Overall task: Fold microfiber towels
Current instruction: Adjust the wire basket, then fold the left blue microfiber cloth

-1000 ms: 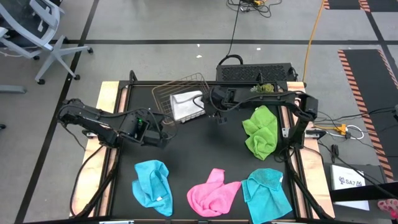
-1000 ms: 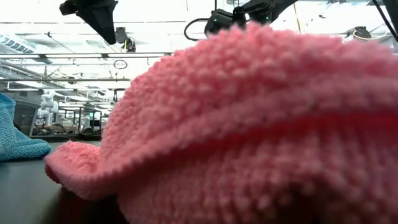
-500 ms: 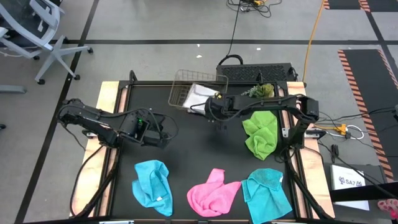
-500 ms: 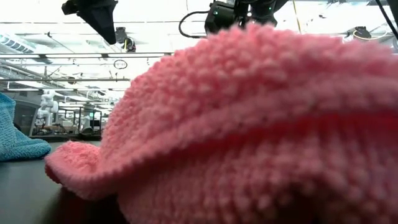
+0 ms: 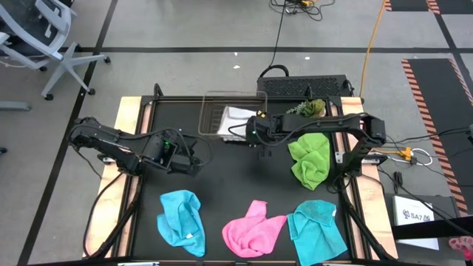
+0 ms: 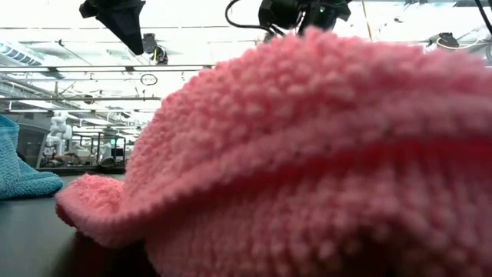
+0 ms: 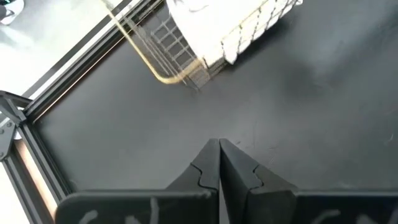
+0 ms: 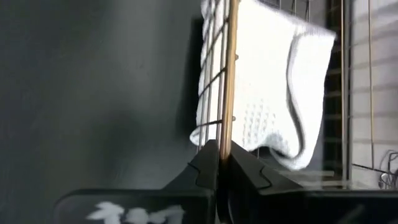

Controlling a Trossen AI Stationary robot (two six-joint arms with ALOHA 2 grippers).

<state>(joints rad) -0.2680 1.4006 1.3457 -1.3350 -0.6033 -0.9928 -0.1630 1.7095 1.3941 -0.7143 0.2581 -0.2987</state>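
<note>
Copper wire basket (image 5: pixel 235 117) now upright at worktop rear, rim pinched by right tool (image 5: pixel 251 131), white towel (image 5: pixel 238 116) inside, left tool (image 5: pixel 198 152) pressed together, folding unstarted

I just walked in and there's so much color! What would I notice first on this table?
The bright towels along the near edge: a blue towel, a pink towel and a teal towel, with a lime green towel at the right. At the back, the right gripper is shut on the rim of a wire basket holding a white towel. The left gripper is shut over bare table.
</note>
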